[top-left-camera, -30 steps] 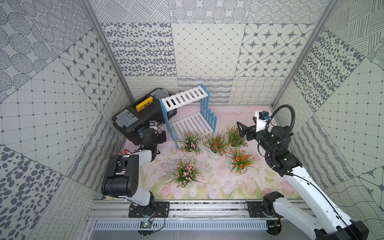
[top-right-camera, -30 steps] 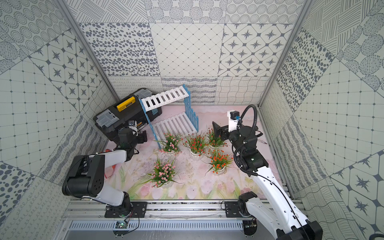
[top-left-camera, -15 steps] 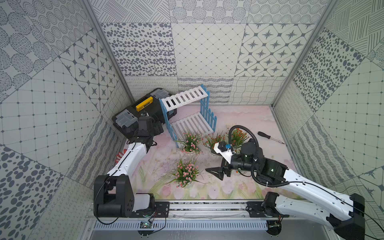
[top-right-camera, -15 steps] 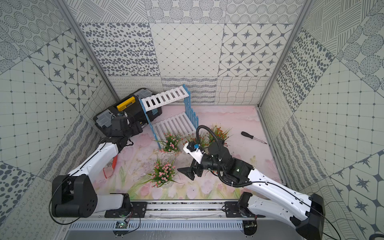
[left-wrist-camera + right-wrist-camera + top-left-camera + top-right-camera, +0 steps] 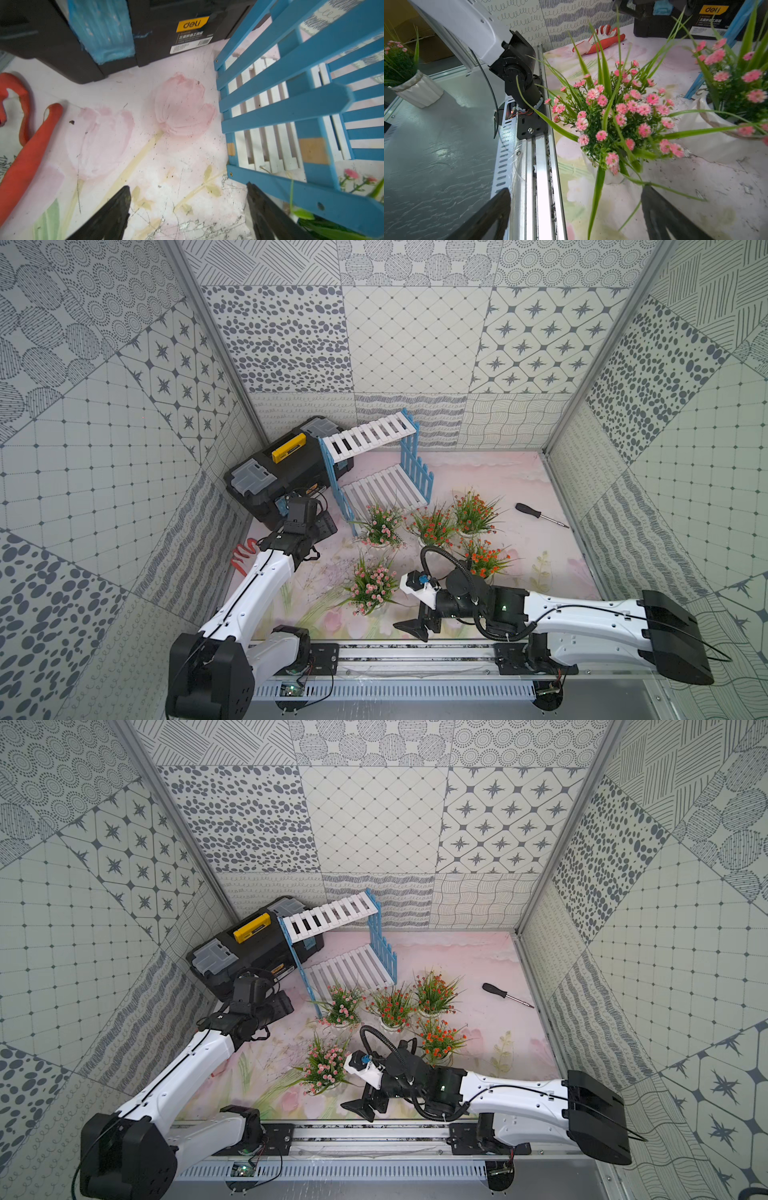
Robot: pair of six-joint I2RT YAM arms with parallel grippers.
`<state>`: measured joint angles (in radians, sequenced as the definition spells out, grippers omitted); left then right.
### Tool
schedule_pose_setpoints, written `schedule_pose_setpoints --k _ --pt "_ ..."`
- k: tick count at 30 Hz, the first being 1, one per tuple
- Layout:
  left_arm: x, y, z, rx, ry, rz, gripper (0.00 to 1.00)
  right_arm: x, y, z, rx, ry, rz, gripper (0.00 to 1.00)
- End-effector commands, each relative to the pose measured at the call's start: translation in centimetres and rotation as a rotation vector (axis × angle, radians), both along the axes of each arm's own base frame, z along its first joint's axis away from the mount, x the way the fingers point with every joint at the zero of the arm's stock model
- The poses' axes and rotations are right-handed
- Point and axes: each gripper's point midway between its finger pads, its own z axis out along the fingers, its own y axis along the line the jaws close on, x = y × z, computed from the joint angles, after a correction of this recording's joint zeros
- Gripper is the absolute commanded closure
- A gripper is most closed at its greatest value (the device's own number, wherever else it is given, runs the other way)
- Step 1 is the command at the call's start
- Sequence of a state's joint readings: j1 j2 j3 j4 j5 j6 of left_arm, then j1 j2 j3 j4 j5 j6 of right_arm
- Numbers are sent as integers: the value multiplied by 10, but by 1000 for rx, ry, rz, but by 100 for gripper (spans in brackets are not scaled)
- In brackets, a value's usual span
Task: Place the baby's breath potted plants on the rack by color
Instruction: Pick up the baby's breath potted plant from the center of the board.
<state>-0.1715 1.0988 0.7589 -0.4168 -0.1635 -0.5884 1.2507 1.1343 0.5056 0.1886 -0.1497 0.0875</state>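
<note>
My right tool (image 5: pixel 411 630), jaws wide and empty, has swung across to the near pink plant (image 5: pixel 371 587); I judge its pickup for the rack (image 5: pixel 386 489) comes next.

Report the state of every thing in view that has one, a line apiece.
Rack: upright, both shelves bare.
Toolbox: lid shut.
Near pink plant: upright on table.
Far pink plant: upright on table, by rack.
Middle orange-red plant: upright on table.
Far orange-red plant: upright on table.
Near orange-red plant: upright on table.
Screwdriver: lying flat.
Glove: lying flat.
Left gripper: open, empty.
Right gripper: open, empty.
</note>
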Motion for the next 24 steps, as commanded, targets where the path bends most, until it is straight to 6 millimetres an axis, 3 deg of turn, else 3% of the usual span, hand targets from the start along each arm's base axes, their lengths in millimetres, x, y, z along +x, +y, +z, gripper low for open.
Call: schedule_pose_setpoints --k 1,13,24 --pt "-23 -1 -17 -64 71 68 12 17 12 21 149 -60 -96 2" --pt "-30 -6 -20 -97 46 74 13 31 36 -2 166 -86 -176 2" --pt "-35 -10 -31 -107 82 62 14 27 57 -18 208 -79 -144 2"
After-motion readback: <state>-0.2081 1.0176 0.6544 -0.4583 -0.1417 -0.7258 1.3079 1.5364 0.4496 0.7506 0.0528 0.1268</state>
